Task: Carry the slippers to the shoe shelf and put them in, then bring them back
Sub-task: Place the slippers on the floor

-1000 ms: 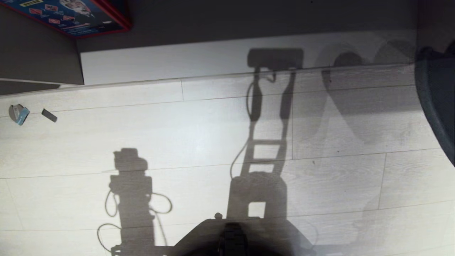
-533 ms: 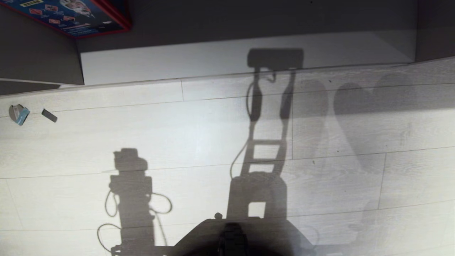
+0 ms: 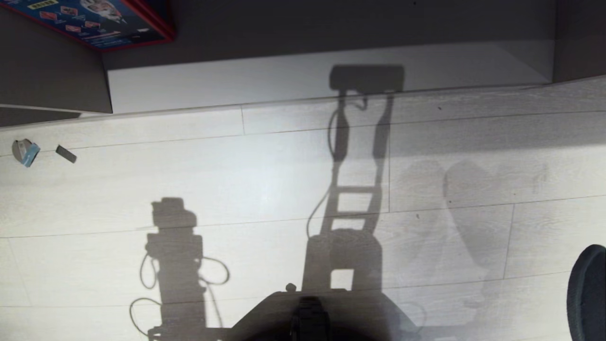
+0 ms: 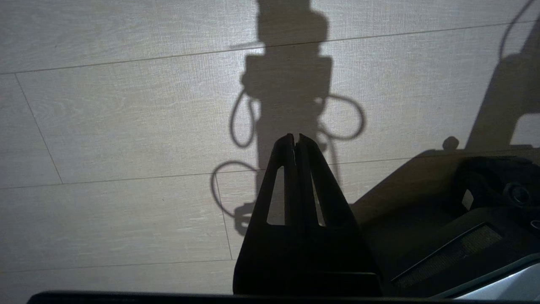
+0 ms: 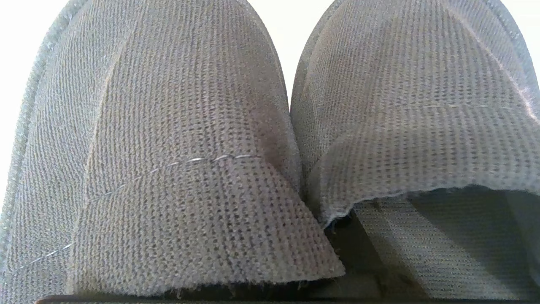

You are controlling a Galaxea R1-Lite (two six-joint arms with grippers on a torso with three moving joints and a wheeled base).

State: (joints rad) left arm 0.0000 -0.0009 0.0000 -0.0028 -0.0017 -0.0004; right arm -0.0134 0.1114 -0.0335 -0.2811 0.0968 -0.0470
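The slippers (image 5: 177, 139) are a grey woven pair and fill the right wrist view side by side. My right gripper is shut on them where their straps meet; only one dark finger (image 5: 363, 253) shows beneath the fabric. In the head view a dark slipper edge (image 3: 587, 293) pokes in at the lower right, above the pale floor. The shoe shelf (image 3: 284, 78) is the low open cubby at the far edge of the floor, and its pale bottom is bare. My left gripper (image 4: 295, 137) is shut on nothing and hangs parked over the floor.
A blue and red box (image 3: 94, 21) lies at the far left. A dark furniture panel (image 3: 52, 71) stands left of the cubby. Two small scraps (image 3: 24, 152) lie on the floor at the left. My base (image 3: 307, 317) sits at the near edge.
The dark slipper shape at the right edge went from the upper right, out of view, to the lower right corner. Its shadow slid from the cubby toward me. The left arm kept still.
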